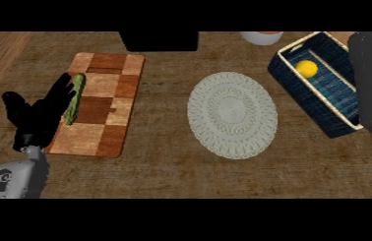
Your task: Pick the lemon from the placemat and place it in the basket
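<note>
The yellow lemon lies inside the dark blue woven basket at the right, near its far end. In the middle of the counter lies the round pale placemat with nothing on it. My left hand rests open at the left, fingers up, over the left edge of a cutting board. A dark part of my right hand shows at the right edge, just beyond the basket's right rim and apart from the lemon; most of it is cut off by the view's edge.
A checkered wooden cutting board lies at the left with a green cucumber on it, next to my left hand. A black box and a white cup stand at the counter's far edge.
</note>
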Robot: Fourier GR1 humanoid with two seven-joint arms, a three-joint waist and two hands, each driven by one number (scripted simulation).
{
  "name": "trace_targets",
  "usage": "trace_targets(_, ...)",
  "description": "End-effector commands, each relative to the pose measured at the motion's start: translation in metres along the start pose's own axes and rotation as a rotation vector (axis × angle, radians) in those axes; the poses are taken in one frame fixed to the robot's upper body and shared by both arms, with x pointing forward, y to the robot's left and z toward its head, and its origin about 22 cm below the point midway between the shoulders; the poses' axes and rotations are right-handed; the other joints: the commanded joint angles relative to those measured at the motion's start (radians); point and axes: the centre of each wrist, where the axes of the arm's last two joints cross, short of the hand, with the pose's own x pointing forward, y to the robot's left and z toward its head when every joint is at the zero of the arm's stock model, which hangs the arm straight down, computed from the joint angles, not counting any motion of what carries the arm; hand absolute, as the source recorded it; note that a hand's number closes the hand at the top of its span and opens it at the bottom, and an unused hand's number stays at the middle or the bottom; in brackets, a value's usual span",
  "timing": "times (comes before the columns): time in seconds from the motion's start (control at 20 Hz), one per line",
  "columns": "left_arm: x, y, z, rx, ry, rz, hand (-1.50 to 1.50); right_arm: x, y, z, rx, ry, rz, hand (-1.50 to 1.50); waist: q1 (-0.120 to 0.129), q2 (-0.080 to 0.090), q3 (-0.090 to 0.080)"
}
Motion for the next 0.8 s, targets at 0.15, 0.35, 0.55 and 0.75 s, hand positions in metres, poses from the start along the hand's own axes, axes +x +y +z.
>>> trace_targets(0.15,-0.004,0.008,0.009,0.034,0.028,0.007,0.0,-0.011,-0.049,-0.023,-0.123,0.15,-0.242,-1.5,-0.043,-0.02,0.0)
trace_targets(0.35,-0.011,0.022,0.012,0.062,0.043,-0.002,0.0,-0.048,-0.075,-0.001,-0.052,0.193,-0.261,-1.5,-0.059,-0.021,0.0)
trace_targets(0.55,-0.021,0.026,0.02,0.05,0.045,0.004,0.0,-0.074,-0.114,0.002,0.055,0.156,-0.192,-1.5,-0.07,-0.025,-0.001)
trace_targets(0.75,-0.02,0.033,0.018,0.065,0.052,0.005,0.0,-0.113,-0.157,0.016,0.102,0.159,-0.187,-1.5,-0.078,-0.021,0.0)
